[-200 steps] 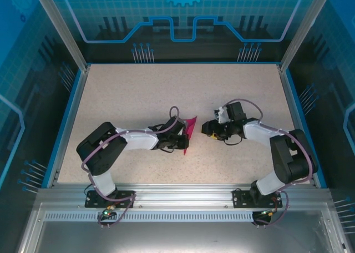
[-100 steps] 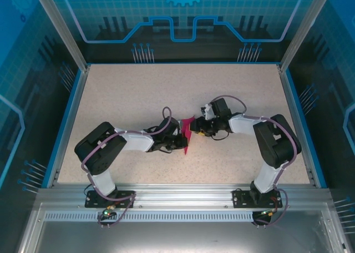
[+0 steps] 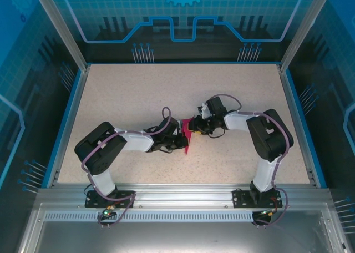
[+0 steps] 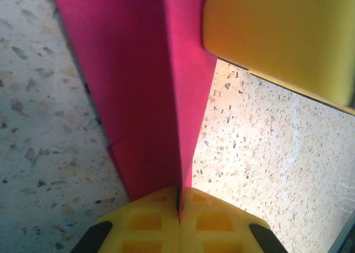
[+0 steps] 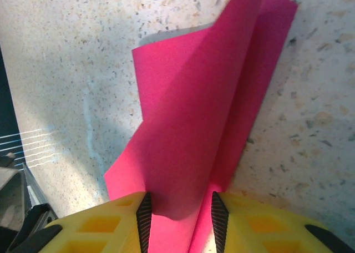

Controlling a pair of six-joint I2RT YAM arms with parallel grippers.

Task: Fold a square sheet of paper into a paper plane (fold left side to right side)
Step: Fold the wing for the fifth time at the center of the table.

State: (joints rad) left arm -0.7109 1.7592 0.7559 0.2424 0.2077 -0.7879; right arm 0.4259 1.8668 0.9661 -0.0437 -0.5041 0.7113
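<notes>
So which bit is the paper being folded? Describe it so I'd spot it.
Look to the middle of the speckled table. There the left pincer and the right pincer meet around the pink paper, partly folded and standing up off the surface. Nothing else there is magenta.

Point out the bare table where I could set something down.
Widest: the far half of the table, from the back rail down to the arms. Smaller: the near strip between the two arm bases. Crowded: the centre, where the left gripper and right gripper meet on the pink paper.
</notes>
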